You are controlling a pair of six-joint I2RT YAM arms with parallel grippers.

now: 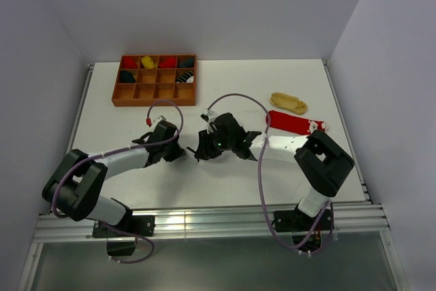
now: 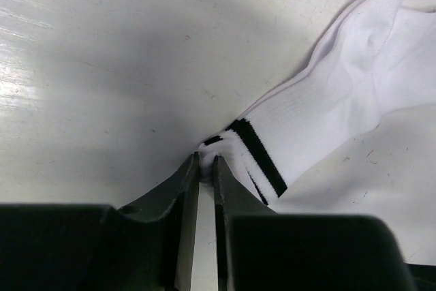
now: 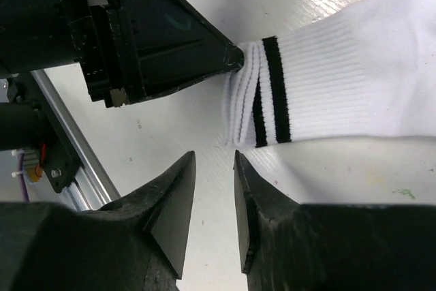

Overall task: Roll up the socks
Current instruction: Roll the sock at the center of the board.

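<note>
- The white sock lies flat on the table, in the middle of the near half, between the two arms' tips. In the top view the arms hide nearly all of it.
- Its cuff carries two black stripes. The cuff end points toward the left arm and the rest of the sock runs off toward the right arm.
- The left gripper is low on the table. Its jaws are pressed together on the very edge of the cuff, with a small fold of white fabric pinched between the tips.
- The right gripper hovers just beside the same cuff, on the side nearer the arms' bases. Its jaws stand a little apart with only bare table showing in the gap, and they hold nothing.
- In the right wrist view the tip of the left gripper touches the far corner of the cuff, so the two grippers face each other across the striped end.
- The red sock lies stretched out on the right side of the table, its white-patterned end toward the right edge.
- The tan sock lies just beyond the red one, farther from the arms, in a loose curl.
- A wooden tray with compartments sits at the far left of the table, well apart from all three socks.
- The tray's back row holds small bundles in red, yellow, red and a dark colour. The next row has a dark one at the left end and a black-and-white one at the right end.
</note>
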